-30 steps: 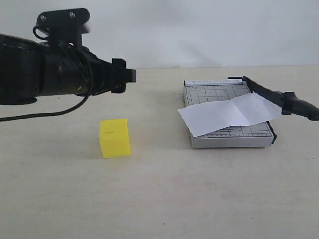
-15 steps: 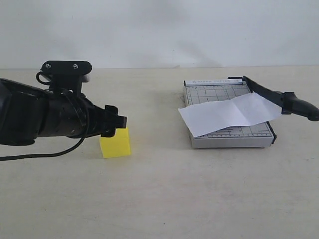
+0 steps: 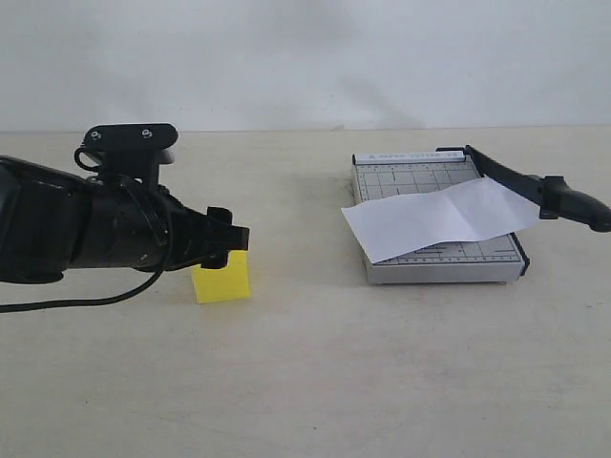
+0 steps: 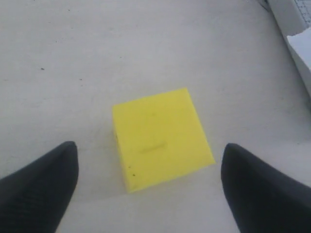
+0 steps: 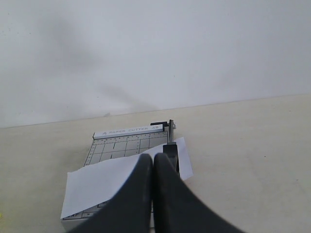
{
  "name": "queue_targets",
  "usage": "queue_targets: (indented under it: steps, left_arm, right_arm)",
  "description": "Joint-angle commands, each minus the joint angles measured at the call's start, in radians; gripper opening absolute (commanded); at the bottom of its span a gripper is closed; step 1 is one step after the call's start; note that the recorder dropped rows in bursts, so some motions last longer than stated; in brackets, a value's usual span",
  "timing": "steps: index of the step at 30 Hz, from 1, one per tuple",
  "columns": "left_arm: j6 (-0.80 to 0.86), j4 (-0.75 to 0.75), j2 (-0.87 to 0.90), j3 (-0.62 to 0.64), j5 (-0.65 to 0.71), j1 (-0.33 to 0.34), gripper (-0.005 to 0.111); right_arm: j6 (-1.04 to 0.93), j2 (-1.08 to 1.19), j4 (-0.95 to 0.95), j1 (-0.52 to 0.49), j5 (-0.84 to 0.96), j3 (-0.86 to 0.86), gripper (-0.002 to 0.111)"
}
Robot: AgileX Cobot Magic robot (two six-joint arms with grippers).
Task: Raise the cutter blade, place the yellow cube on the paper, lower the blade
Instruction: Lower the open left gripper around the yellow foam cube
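Observation:
The yellow cube [image 3: 222, 279] rests on the table at the left, its upper part hidden by my left gripper [image 3: 229, 246]. In the left wrist view the cube [image 4: 160, 138] lies just ahead of the open left gripper [image 4: 149, 147], and the fingertips [image 4: 58, 165] touch nothing. The white paper [image 3: 434, 219] lies askew over the grey trimmer base [image 3: 410, 176]. The cutter blade [image 3: 520, 181] slants up from its hinge, handle off the base's right side. My right gripper [image 5: 153, 159] is shut and empty, facing the paper [image 5: 104, 182] and blade [image 5: 171, 153]; the exterior view does not show it.
A pale wall runs behind the table. Bare beige tabletop [image 3: 315, 372] stretches between the cube and the trimmer and along the front. The left arm's black body and cable [image 3: 86, 296] fill the left side of the exterior view.
My left arm has dropped from above the table to cube height, and its open gripper has closed in on the cube. Paper, blade and cube have stayed put.

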Motion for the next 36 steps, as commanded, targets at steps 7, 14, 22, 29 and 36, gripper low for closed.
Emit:
queue_targets:
  steps: [7,14,22,29,36]
  left_arm:
    - [-0.042,-0.003,-0.043,-0.049,0.155,-0.006,0.075]
    - [-0.042,-0.003,-0.043,-0.065,0.141,-0.006,0.076]
    - [-0.042,-0.005,-0.038,-0.065,0.037,-0.006,0.091]
    - [-0.04,-0.005,0.014,-0.065,0.026,-0.006,0.092]
    - [-0.067,-0.005,0.084,-0.065,0.045,-0.006,0.092]
  right_arm:
    - [0.001,-0.004,-0.002,-0.001,-0.008,0.001,0.0]
    - [0.001,-0.004,-0.002,-0.001,-0.008,0.001,0.0]
    - [0.001,-0.004,-0.002,0.001,-0.008,0.001,0.0]
    - [0.001,-0.004,-0.002,0.001,-0.008,0.001,0.0]
    - [0.001,-0.004,-0.002,0.0,-0.006,0.001,0.0]
